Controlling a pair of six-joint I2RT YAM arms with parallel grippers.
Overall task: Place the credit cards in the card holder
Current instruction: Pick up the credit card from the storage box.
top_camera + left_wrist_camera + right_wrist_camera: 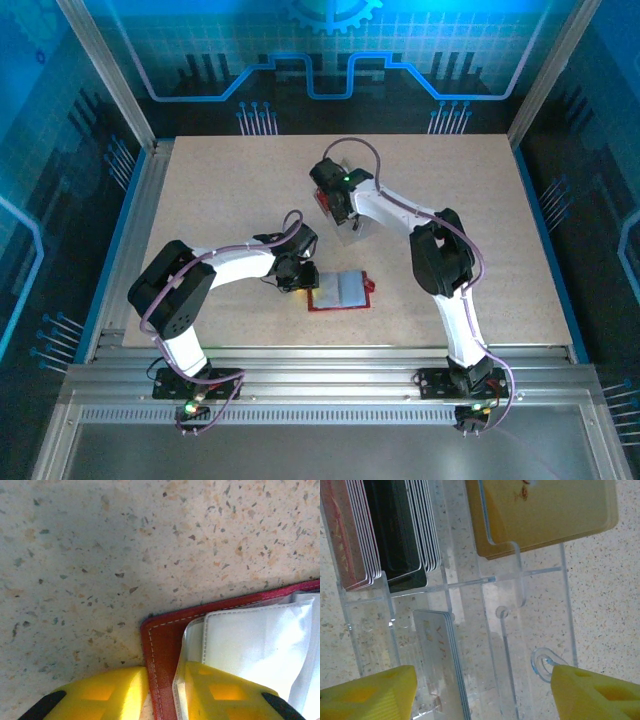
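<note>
The card holder [340,291] is a dark red wallet lying open on the table, its clear inner sleeves [255,645] facing up. My left gripper [303,278] is at its left edge. In the left wrist view the two yellow fingers [100,695] straddle the edge of the red stitched cover [161,680]. The credit cards [437,655], a thin pale stack, stand on edge in a clear plastic box [520,595]. My right gripper [480,695] hangs open over that box [352,228], with the stack between its fingers, nearer the left one and untouched.
Other slots of the clear box hold a row of dark red, black and white-edged cards [390,530] and tan cards [545,515]. Speckled tabletop [480,200] lies around the box and wallet. Metal frame rails [140,230] border the table.
</note>
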